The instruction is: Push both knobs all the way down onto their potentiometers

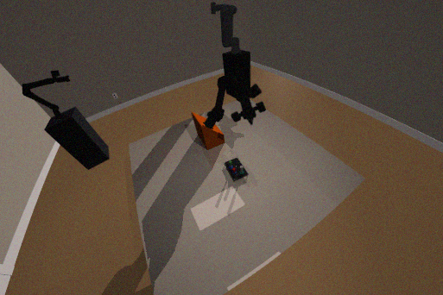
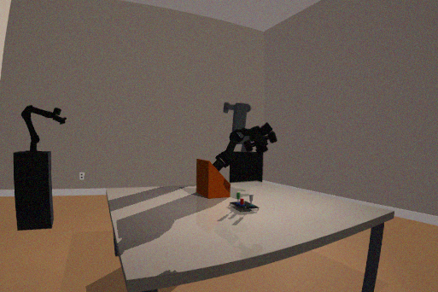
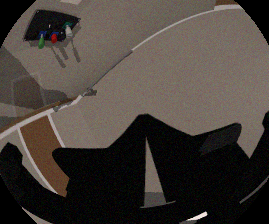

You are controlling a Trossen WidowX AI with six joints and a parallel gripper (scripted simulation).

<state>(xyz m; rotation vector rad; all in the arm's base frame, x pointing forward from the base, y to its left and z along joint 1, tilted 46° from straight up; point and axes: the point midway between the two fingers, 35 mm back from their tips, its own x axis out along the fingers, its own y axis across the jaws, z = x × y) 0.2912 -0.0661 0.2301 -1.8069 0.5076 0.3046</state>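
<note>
From high above, my top view looks steeply down; my exterior view looks lower across the table [image 1: 287, 172] [image 2: 284, 230]. My close wrist view has the board [image 1: 236, 169] [image 2: 244, 207] [image 3: 50, 26] at eleven o'clock.

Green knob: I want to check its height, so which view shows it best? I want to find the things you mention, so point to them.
Exterior: the green knob [image 1: 230, 162] [image 2: 238, 195] [image 3: 41, 43] stands above its board there, side-on. Top shows a dot; wrist, a tilted knob near the edge.
</note>
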